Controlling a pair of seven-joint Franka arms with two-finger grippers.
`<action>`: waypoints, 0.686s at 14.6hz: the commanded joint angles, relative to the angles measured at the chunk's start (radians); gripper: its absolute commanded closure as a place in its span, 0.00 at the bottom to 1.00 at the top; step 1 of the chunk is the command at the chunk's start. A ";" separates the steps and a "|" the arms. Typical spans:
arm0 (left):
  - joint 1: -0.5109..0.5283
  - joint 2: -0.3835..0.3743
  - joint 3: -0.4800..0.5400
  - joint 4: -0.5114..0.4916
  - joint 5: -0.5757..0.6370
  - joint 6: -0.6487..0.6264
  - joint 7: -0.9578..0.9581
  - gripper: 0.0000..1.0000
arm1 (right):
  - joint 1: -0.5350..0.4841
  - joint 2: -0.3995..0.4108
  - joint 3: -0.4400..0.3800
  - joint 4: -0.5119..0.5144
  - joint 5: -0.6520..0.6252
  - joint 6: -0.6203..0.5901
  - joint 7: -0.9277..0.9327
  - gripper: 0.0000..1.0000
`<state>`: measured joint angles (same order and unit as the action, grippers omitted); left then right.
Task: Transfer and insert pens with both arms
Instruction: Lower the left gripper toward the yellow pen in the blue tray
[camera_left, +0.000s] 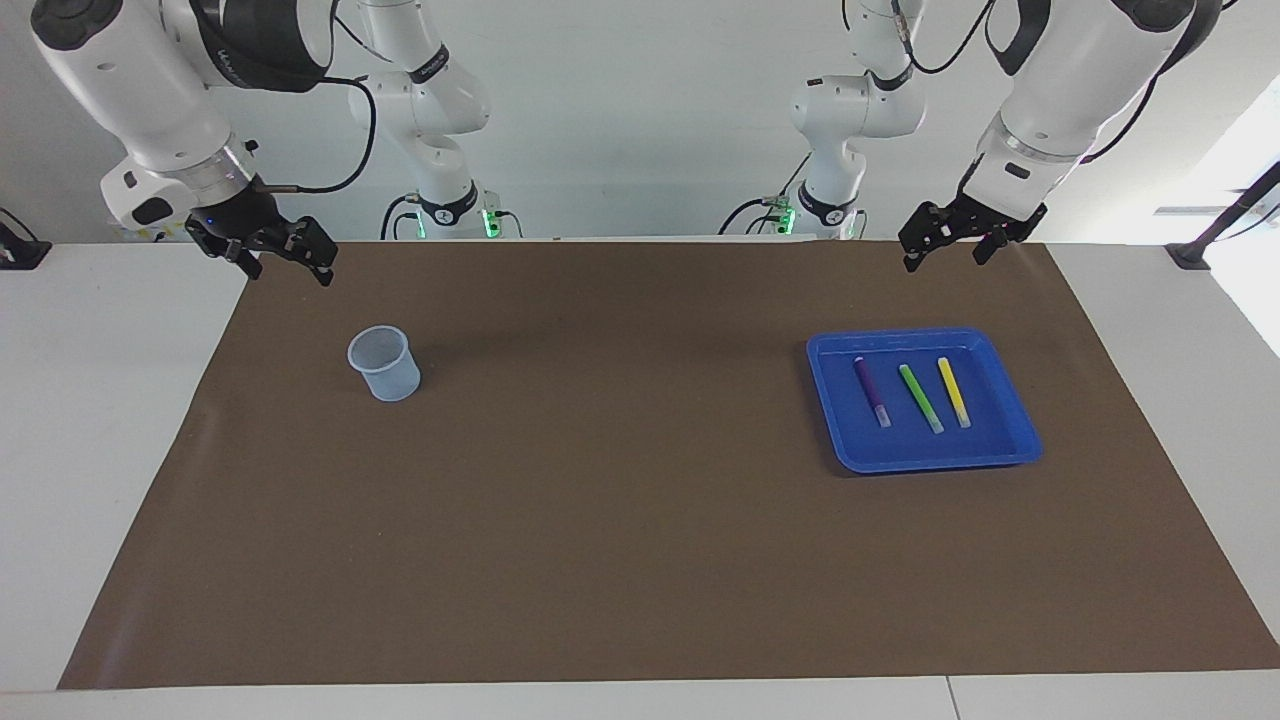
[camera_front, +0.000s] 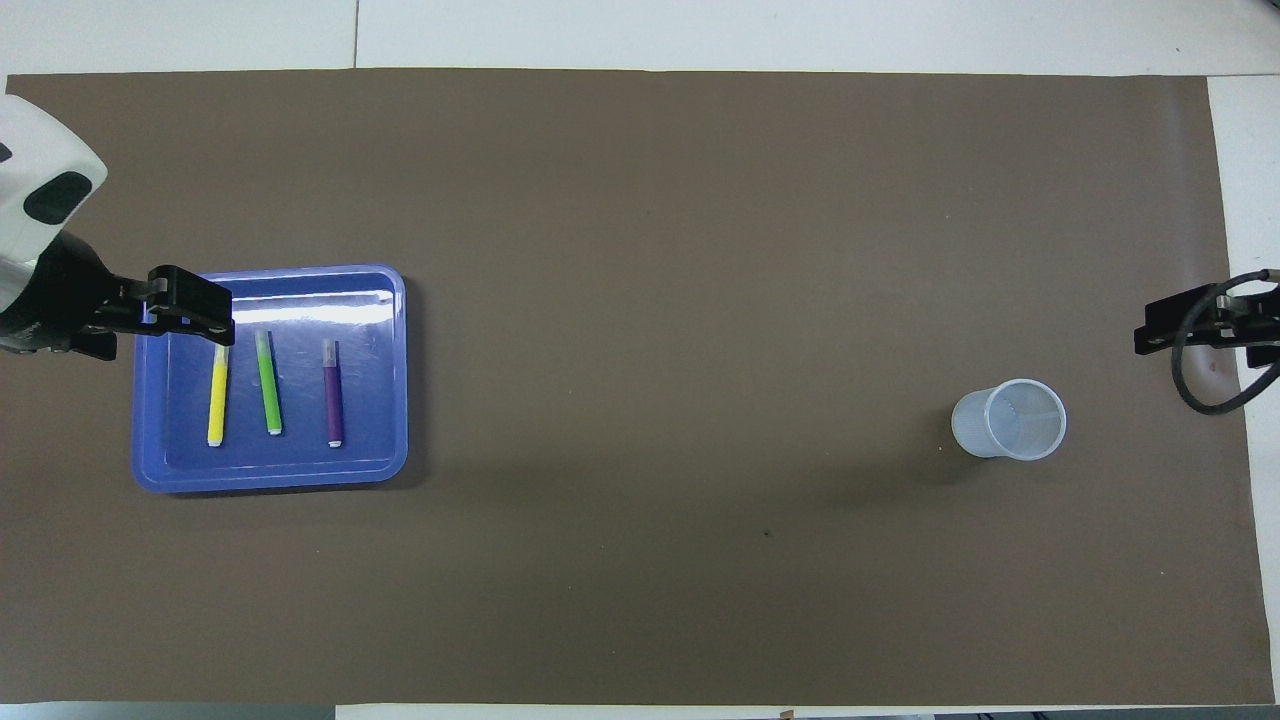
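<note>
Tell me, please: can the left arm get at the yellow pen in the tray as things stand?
Probably yes. The left gripper hangs open in the air high above the blue tray, at that arm's own end. The yellow pen lies flat, apart from the green pen, nothing covering it.

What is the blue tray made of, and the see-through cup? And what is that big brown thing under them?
The blue tray looks like glossy plastic: a bright streak of light shines along its floor, and its rim is smoothly moulded. The cup seems to be thin, cloudy plastic, because the brown shows faintly through its wall. The brown mat looks like matte paper or thin sheet, flat with no shine; which one is hard to tell.
</note>
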<state>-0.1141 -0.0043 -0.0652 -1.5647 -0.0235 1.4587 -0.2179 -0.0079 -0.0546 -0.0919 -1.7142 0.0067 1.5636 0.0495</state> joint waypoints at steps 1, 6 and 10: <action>-0.002 -0.025 0.002 -0.034 0.008 0.012 0.005 0.00 | -0.015 -0.001 0.008 0.008 0.016 -0.016 -0.017 0.00; -0.003 -0.075 0.002 -0.136 0.008 0.044 0.006 0.00 | -0.015 -0.001 0.008 0.008 0.016 -0.014 -0.017 0.00; 0.002 -0.149 0.008 -0.293 0.008 0.135 0.017 0.00 | -0.015 -0.001 0.008 0.008 0.016 -0.014 -0.016 0.00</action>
<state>-0.1137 -0.0723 -0.0656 -1.7348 -0.0236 1.5305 -0.2164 -0.0079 -0.0546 -0.0919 -1.7142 0.0067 1.5636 0.0495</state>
